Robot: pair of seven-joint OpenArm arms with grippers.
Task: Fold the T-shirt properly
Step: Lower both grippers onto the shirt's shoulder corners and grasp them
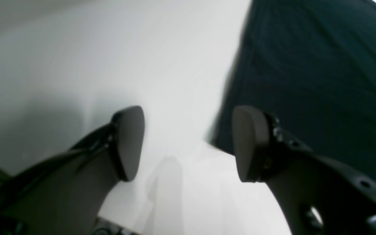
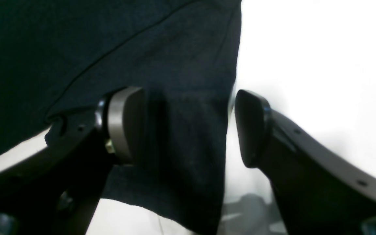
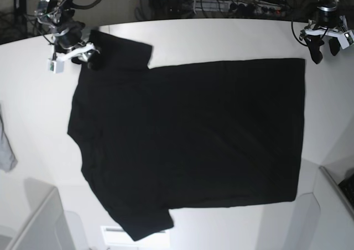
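right gripper (image 2: 188,127): wide open, holds nothing; sleeve of the t-shirt (image 3: 188,145) lies between its fingers.
left gripper (image 1: 188,143): open, empty; hem corner just beside one finger.
shirt: long way runs from one gripper to the other.

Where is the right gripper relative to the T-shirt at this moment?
In the base view the right gripper sits at upper left, over the T-shirt's far sleeve; its wrist view shows open jaws straddling the sleeve's edge.
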